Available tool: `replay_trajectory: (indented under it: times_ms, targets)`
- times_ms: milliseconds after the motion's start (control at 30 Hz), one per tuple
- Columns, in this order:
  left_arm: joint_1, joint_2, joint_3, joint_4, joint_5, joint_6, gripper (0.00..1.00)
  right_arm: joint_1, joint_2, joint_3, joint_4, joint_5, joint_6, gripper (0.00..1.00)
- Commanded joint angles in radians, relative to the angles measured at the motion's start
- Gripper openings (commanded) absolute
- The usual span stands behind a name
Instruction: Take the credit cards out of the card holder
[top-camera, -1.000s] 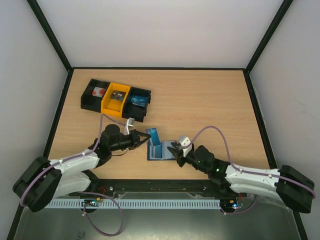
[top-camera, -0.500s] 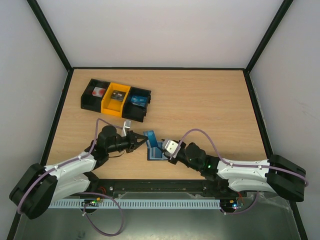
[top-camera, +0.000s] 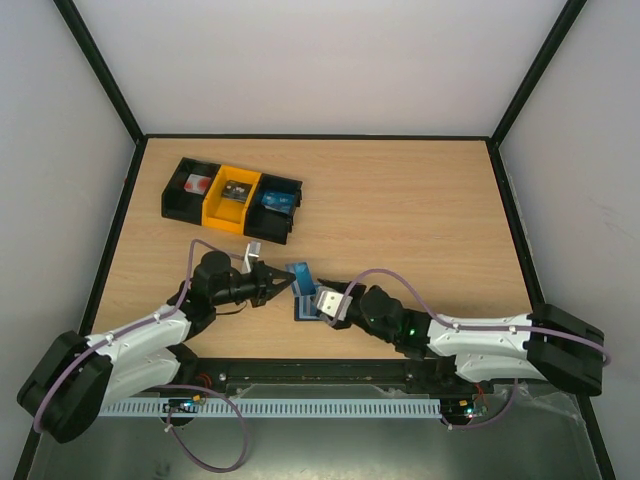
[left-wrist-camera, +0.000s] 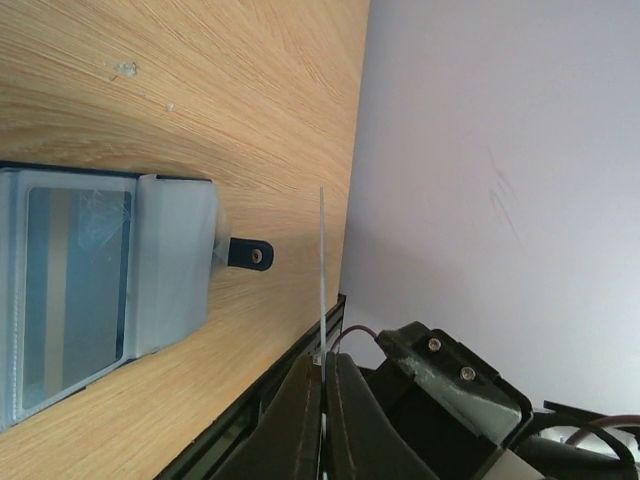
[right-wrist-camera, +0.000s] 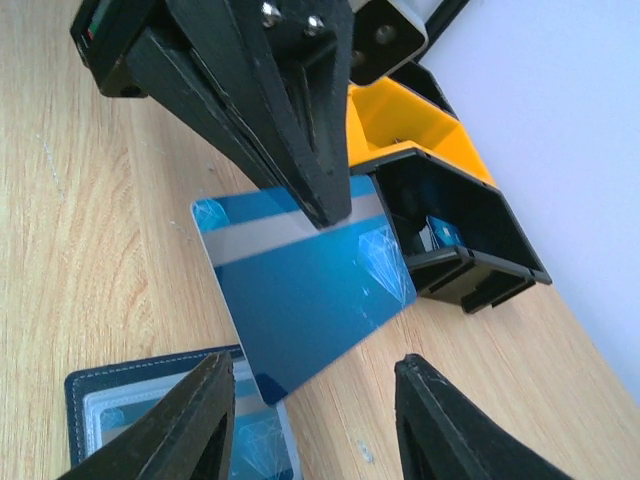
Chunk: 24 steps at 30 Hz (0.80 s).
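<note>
Credit card (right-wrist-camera: 300, 290) pinched edgewise by left jaws, raised above card holder (left-wrist-camera: 100, 290) on near worktop (top-camera: 400, 200) | right jaws parted, nothing held | card judged light, stiff, slippery: edge best gripped

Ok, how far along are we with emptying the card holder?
One bright blue rectangular card looks out, pinched in the left tool. The right tool hangs open at the flat black-edged card holder. Left to do: at least a second card shows in its clear pocket.

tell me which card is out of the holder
The blue striped card, pinched in the left gripper clear of the card holder; a second card sits inside.
</note>
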Motion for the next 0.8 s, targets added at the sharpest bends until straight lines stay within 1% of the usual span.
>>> replay_trajectory:
  times_ms: [0, 233, 333, 400, 533, 567, 633, 667, 700, 733, 767]
  targets:
    - [0.004, -0.019, -0.016, 0.012, 0.036, -0.025, 0.03, 0.045, 0.04, 0.07, -0.049, 0.062, -0.075, 0.42]
    - [0.004, -0.027, -0.026, 0.021, 0.052, -0.036, 0.03, 0.072, 0.12, 0.107, -0.032, 0.134, -0.128, 0.39]
    - [0.005, -0.027, -0.027, 0.027, 0.07, -0.042, 0.03, 0.097, 0.151, 0.101, 0.007, 0.195, -0.168, 0.36]
    - [0.006, -0.026, -0.027, 0.031, 0.08, -0.044, 0.03, 0.113, 0.165, 0.094, 0.038, 0.248, -0.192, 0.29]
    - [0.009, -0.026, -0.027, 0.025, 0.08, -0.04, 0.03, 0.135, 0.168, 0.078, 0.089, 0.29, -0.211, 0.06]
    - [0.009, -0.027, -0.027, 0.025, 0.079, -0.038, 0.03, 0.141, 0.164, 0.066, 0.1, 0.291, -0.213, 0.03]
    - [0.011, -0.035, -0.026, 0.023, 0.075, -0.038, 0.03, 0.148, 0.155, 0.053, 0.115, 0.295, -0.204, 0.02]
    - [0.012, -0.04, -0.026, 0.026, 0.073, -0.038, 0.06, 0.151, 0.151, 0.051, 0.116, 0.297, -0.189, 0.02]
    - [0.014, -0.047, -0.025, 0.029, 0.071, -0.035, 0.14, 0.152, 0.147, 0.049, 0.113, 0.298, -0.167, 0.02]
    - [0.015, -0.058, -0.022, 0.027, 0.067, -0.033, 0.29, 0.154, 0.142, 0.05, 0.109, 0.299, -0.137, 0.02]
    - [0.018, -0.07, -0.02, 0.022, 0.061, -0.028, 0.4, 0.154, 0.136, 0.052, 0.104, 0.299, -0.104, 0.02]
